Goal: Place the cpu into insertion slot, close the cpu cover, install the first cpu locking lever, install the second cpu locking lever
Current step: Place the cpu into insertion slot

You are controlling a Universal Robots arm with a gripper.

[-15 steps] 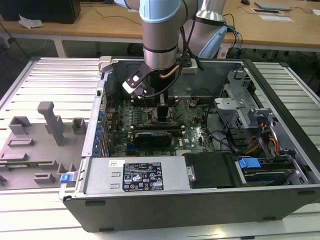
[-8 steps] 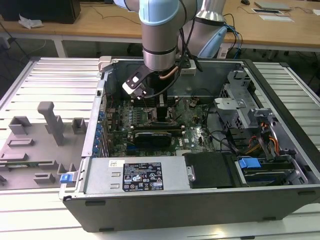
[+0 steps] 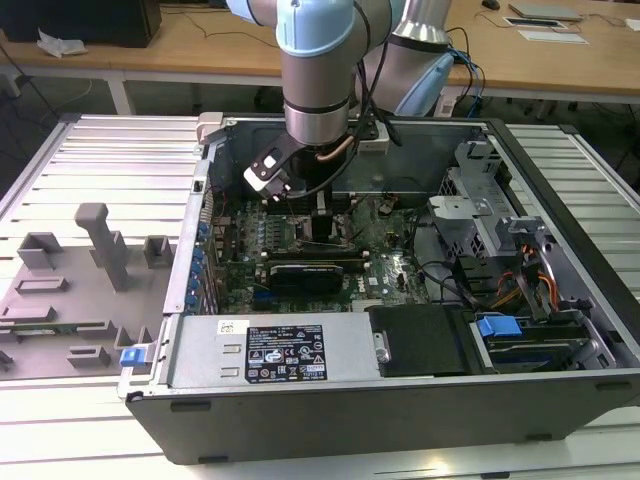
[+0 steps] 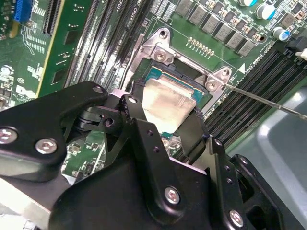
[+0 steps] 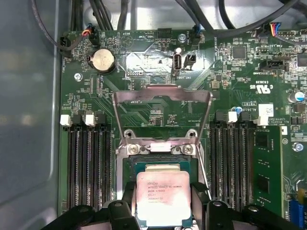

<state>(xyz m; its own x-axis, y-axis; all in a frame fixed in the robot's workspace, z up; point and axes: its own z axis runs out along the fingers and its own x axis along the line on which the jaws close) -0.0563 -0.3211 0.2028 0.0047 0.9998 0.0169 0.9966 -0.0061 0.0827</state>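
- The cpu (image 5: 163, 199): dull silver-grey top, faint dark print.
- The cpu cover (image 5: 162, 92): bare silvery metal.
- The gripper (image 4: 165, 120): matt black, silver screws.
- The motherboard (image 5: 230, 81): green, black slots.
- The arm (image 3: 315, 40): pale blue, grey.

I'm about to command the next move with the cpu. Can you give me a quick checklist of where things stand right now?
1. The gripper is closed on two opposite edges of the cpu: ok.
2. The cover is swung up, off the socket: ok.
3. The cpu is squared with the socket opening: ok.
4. The cpu is fully seated in the socket: cannot tell.
5. The locking lever stands clear of the socket: ok.
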